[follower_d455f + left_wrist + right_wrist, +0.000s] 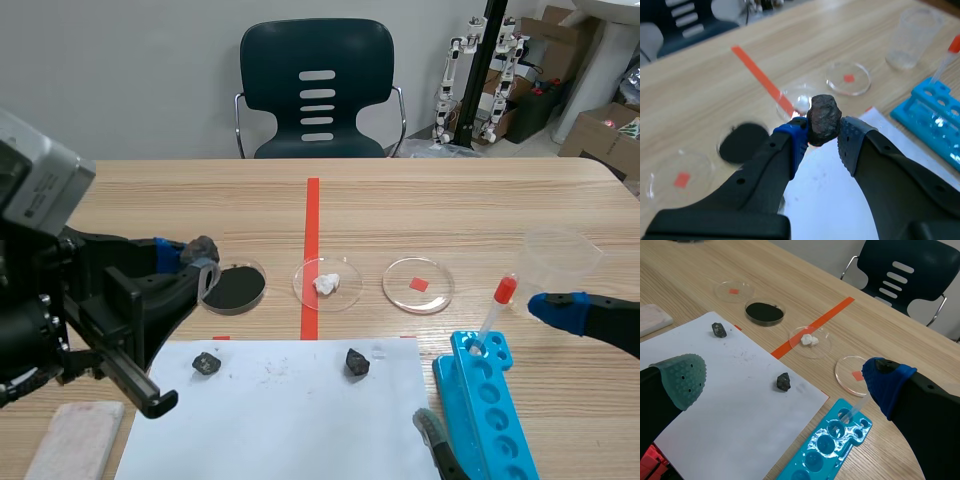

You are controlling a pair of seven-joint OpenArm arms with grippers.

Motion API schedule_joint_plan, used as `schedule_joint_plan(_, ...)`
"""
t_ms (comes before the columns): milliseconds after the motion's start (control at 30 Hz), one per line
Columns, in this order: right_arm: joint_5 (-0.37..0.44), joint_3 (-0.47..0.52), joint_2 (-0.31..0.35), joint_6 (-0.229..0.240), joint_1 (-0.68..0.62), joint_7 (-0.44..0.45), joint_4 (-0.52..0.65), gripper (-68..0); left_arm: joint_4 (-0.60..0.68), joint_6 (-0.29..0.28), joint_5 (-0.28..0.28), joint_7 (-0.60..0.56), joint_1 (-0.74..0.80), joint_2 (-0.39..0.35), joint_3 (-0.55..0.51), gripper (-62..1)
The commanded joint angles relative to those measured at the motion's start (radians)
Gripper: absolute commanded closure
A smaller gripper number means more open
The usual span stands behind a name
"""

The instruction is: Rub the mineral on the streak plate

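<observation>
Above the table's [450, 200] left side, the left pincer [824, 136] clamps the dark mineral [823, 119] between its pads, raised near the dish of black powder (not touching it); the right pincer [784, 379] stands wide apart over the table's right side

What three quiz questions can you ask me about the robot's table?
1. True or false: the left gripper is shut on a dark rock.
2. Fill the gap: the dropper with the red cap stands in the blue ____.
3. Pick one: what lies in the dish nearest the red tape line? A) white lumps B) black powder C) a red square

Key: 1 true. 2 rack. 3 A, the white lumps.
</observation>
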Motion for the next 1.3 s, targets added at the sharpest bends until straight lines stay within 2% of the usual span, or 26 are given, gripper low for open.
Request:
schedule_joint_plan(0, 0.012, 0.009, -0.002, -0.001, 0.006, 0.015, 0.025, -67.9, 0.008, 0.021, -0.013, 0.042, 0.002, 0.005, 0.0, -13.2)
schedule_joint_plan(133, 0.012, 0.009, -0.002, -0.001, 0.006, 0.015, 0.025, -67.9, 0.008, 0.128, -0.017, 0.231, 0.002, 0.005, 0.0, -13.2)
schedule_joint_plan(333, 0.012, 0.009, -0.002, -0.001, 0.006, 0.016, 0.025, -67.9, -0.007, 0.369, -0.029, 0.476, -0.016, 0.012, 0.0, -13.2)
schedule_joint_plan(467, 0.012, 0.009, -0.002, -0.001, 0.006, 0.016, 0.025, -67.9, -0.025, 0.454, -0.035, 0.652, -0.043, 0.029, -0.017, -13.2)
schedule_joint_plan(667, 0.012, 0.009, -0.002, -0.001, 0.006, 0.015, 0.025, -67.9, -0.041, 0.528, -0.051, 0.867, -0.091, 0.043, -0.045, -13.2)
schedule_joint_plan(833, 0.012, 0.009, -0.002, -0.001, 0.006, 0.015, 0.025, -67.9, -0.062, 0.568, -0.06, 0.982, -0.142, 0.041, -0.056, -13.2)
schedule_joint_plan(1000, 0.012, 0.009, -0.002, -0.001, 0.006, 0.015, 0.025, -67.9, -0.115, 0.582, -0.115, 0.989, -0.185, 0.025, -0.053, -13.2)
schedule_joint_plan(1267, 0.012, 0.009, -0.002, -0.001, 0.006, 0.015, 0.025, -67.9, -0.169, 0.639, -0.212, 0.97, -0.255, -0.069, 0.014, -13.2)
